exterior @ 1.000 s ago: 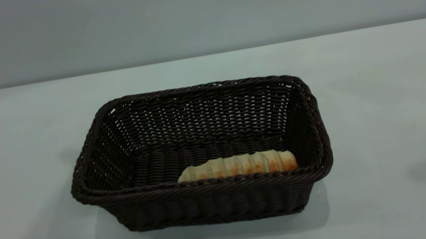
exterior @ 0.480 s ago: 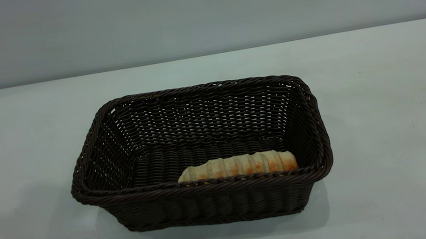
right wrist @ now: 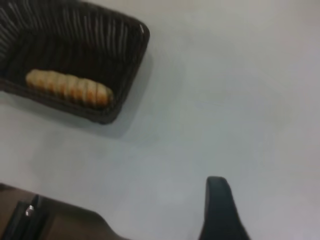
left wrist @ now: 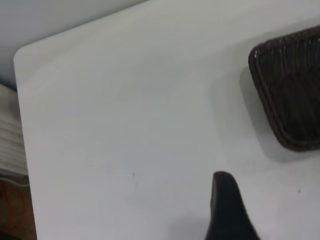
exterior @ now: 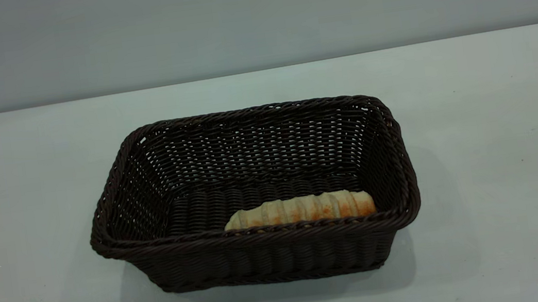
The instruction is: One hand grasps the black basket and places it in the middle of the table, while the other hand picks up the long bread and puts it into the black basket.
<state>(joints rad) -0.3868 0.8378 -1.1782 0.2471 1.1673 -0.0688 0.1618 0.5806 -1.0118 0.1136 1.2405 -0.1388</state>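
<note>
The black basket point(exterior: 254, 194) is found standing upright on the desk point(exterior: 481, 144), near the middle of the surface as seen from the exterior view. Its braided rim is level and its sloping open-weave sides are intact all round. The long bread point(exterior: 300, 210) is observed lying flat on the basket floor, set lengthwise along the wall nearest the exterior camera and just beside it; whether it touches that wall cannot be told. Its lower edge is hidden by the rim. In the right wrist view the same bread point(right wrist: 69, 88) is seen inside the basket point(right wrist: 120, 60), close to one long wall.

No arm is recorded in the exterior view. Both are held off to the sides, well apart from the basket.

The left claw point(left wrist: 227, 210) is noted over bare desk point(left wrist: 125, 125), with a corner of the basket point(left wrist: 292, 95) farther off. Only one dark finger point(left wrist: 226, 200) is visible, so it cannot be told whether this claw is apart or together. Nothing is seen in its grip.

The right claw point(right wrist: 220, 212) is likewise noted above bare desk point(right wrist: 225, 100), well clear of the basket. A single dark finger point(right wrist: 218, 200) is shown, and its state cannot be told. A few tiny dark specks are recorded on the desk.
</note>
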